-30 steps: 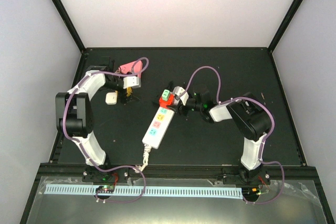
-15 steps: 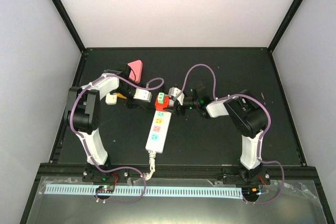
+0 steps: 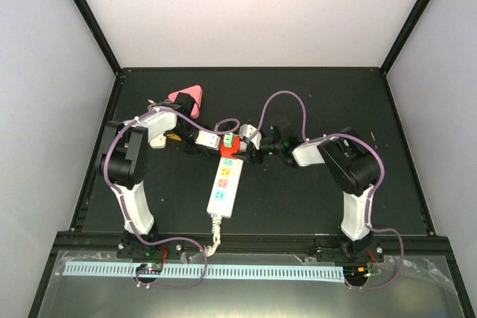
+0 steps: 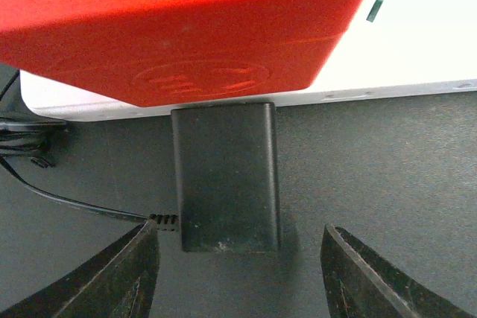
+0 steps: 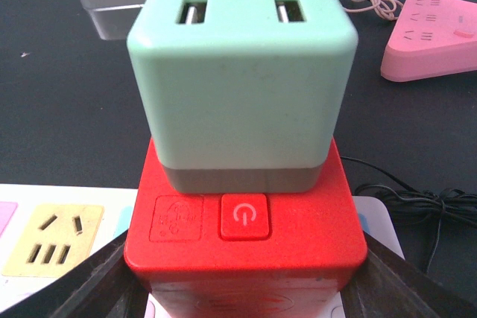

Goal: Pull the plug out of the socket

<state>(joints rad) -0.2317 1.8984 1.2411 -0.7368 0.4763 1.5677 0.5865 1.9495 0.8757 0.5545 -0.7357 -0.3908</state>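
Comprises left end effector [image 4: 240, 230], spread astride black adapter [image 4: 226, 176] without touching; white socket [image 3: 222, 188] lying on desk [image 3: 305, 199], red plug [image 5: 246, 258] topped by mint charger [image 5: 238, 87] seated in its far end; right end effector [image 5: 242, 294] clamped on that plug.

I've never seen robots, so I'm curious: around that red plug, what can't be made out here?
Top view: whether the red plug sits fully in the socket; too small, crowded by the left end effector and right end effector.
Right wrist view: that joint, cut off by the bottom edge.
Left wrist view: the plug's embossed mark, blurred.
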